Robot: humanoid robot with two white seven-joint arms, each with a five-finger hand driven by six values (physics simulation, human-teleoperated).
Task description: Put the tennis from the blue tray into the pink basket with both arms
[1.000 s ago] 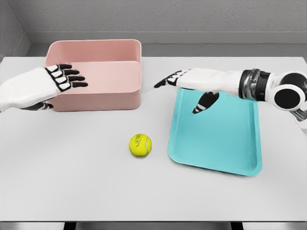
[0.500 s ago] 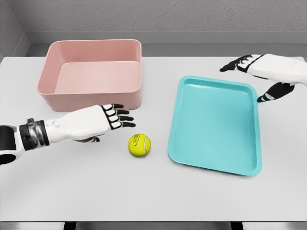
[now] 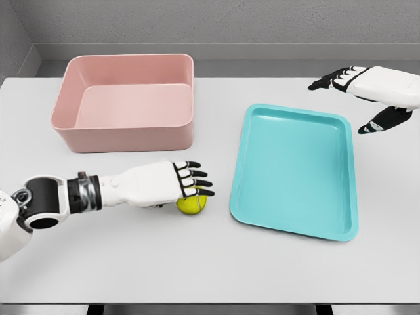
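Since half a second ago the left hand (image 3: 167, 184) has slid rightward across the table and now lies over the tennis ball (image 3: 192, 204), whereas before it stopped short of it with a gap between fingertips and ball; the right hand (image 3: 367, 88) has barely shifted, staying near the far right corner of the blue tray (image 3: 295, 170). The left hand is flat and palm-down, its black-tipped fingers (image 3: 193, 183) stretched out straight and slightly fanned, not curled; the fingers and front of the palm cover the top of the ball, apparently touching it, but nothing is wrapped around it, so the ball is not grasped. The ball sits on the white table (image 3: 131, 262), just left of the tray's near left corner and in front of the pink basket (image 3: 128, 102), outside both. Only its lower part shows below the hand: a yellow-green, fuzzy-looking sphere, casting a small shadow on the table. The right hand hovers beyond the tray's far right corner, fingers extended and loosely spread, thumb hanging down apart from them, holding nothing. The tray lies flat with nothing in it, and the basket stands open at the far left.
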